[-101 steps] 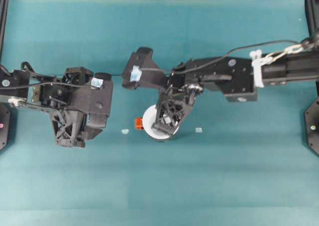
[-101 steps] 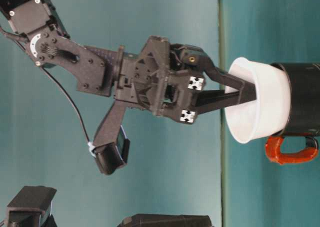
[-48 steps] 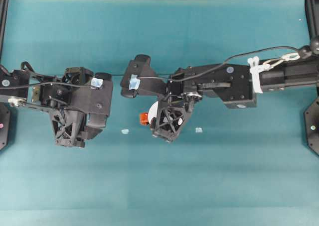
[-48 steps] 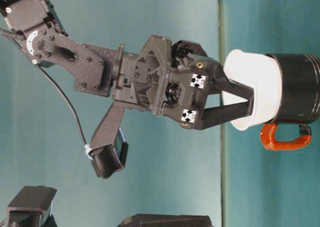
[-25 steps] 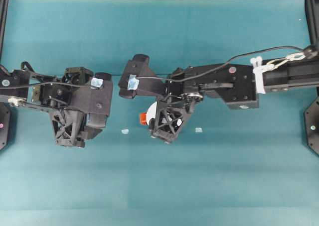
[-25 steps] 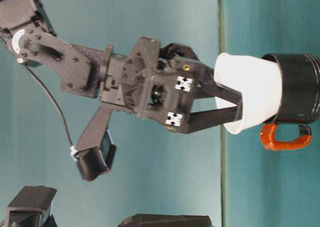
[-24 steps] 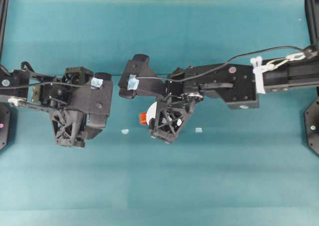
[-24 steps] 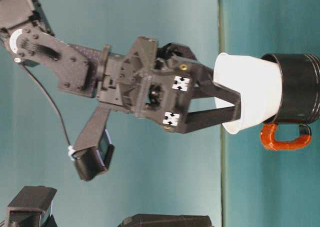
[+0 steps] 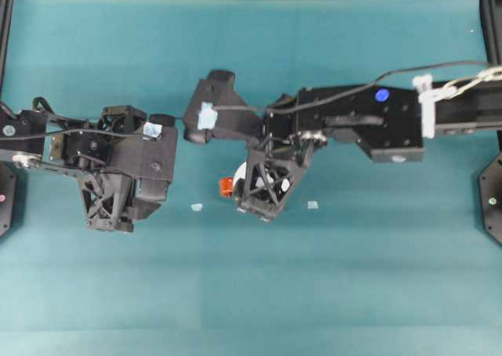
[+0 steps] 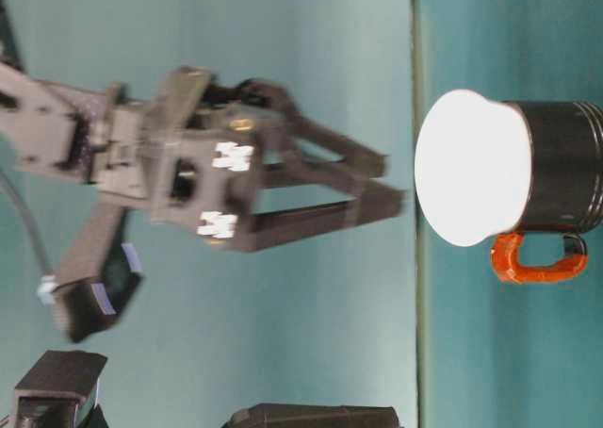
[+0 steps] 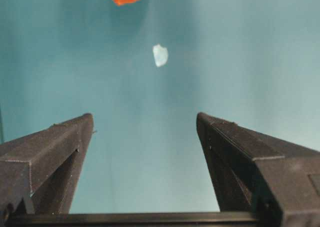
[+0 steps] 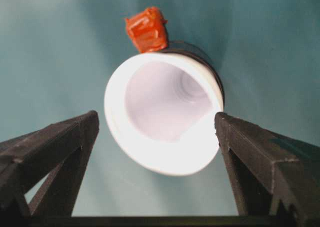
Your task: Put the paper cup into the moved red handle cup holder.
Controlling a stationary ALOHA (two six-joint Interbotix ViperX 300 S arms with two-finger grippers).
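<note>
While the paper cup sits in the red handle cup holder, the right gripper hangs right above it with its jaws spread wide and nothing in them. The cup's tall middle line points up at that gripper. The left gripper, also spread and bare, is off to the side, farther from the cup.

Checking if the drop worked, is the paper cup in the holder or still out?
In. The paper cup sits nested in the red handle cup holder, its rim above; the right claw is open, clear of it.
</note>
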